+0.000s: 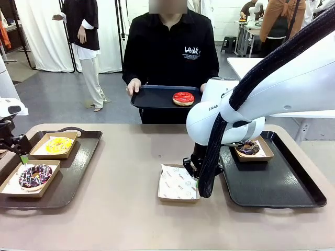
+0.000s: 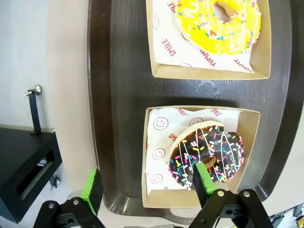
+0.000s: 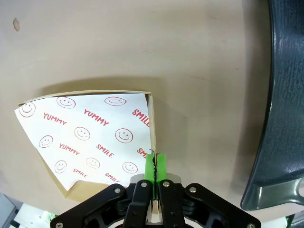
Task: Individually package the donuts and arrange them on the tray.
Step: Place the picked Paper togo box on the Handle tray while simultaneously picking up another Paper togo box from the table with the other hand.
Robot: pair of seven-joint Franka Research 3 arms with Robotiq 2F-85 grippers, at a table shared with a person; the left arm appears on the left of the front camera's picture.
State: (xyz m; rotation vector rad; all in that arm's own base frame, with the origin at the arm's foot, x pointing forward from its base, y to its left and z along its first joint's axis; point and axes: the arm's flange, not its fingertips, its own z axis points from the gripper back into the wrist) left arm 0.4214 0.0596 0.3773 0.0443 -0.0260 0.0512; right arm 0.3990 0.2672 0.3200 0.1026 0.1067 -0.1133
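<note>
Red-glazed donut [image 1: 183, 98] sitting on person's held tray [image 1: 149, 99], unboxed. Right claw [image 3: 155, 164] clamping empty box's [image 3: 85, 142] wall on worktop [image 1: 120, 209]; left claw [image 2: 145, 185] hanging apart over sprinkled chocolate donut [image 2: 206, 154]. Judged: presenting box; next, steady it for loading.

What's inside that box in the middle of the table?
The middle box holds just printed paper with smileys, no donut. The right gripper is shut on its wall. The box floor under the paper is covered.
</note>
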